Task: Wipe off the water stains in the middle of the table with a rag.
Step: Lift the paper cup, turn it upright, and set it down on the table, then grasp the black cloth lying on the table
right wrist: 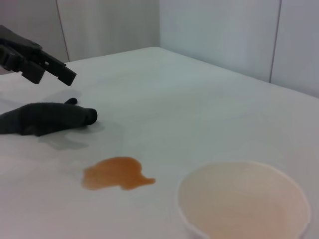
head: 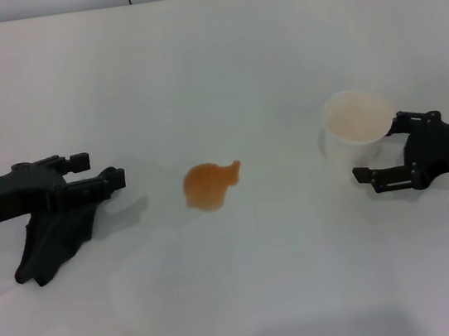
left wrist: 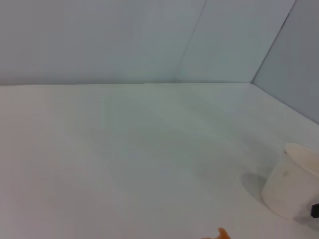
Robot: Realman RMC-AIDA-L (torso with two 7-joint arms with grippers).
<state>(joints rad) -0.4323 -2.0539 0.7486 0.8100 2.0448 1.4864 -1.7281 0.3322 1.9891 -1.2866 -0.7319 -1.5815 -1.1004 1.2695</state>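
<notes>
The rag (head: 54,238) lay at lower left on the table (head: 219,68), under the left gripper (head: 101,173), whose fingers stood apart. The water stains (head: 208,184) sat mid-frame. At right, the cup (head: 356,131) showed an orange-tinted inside; the right gripper (head: 377,151) straddled it, fingers apart.

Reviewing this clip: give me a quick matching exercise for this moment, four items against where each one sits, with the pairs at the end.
Items:
1. water stains
2. rag
3. paper cup
4. left gripper

Places:
A. standing upright between the right gripper's open fingers, on the robot's right
B. lying on the table below the left gripper, on the robot's left
C. mid-table, between rag and cup
D. raised above the rag, fingers apart, pointing toward the spill

Pairs: 1-C, 2-B, 3-A, 4-D
</notes>
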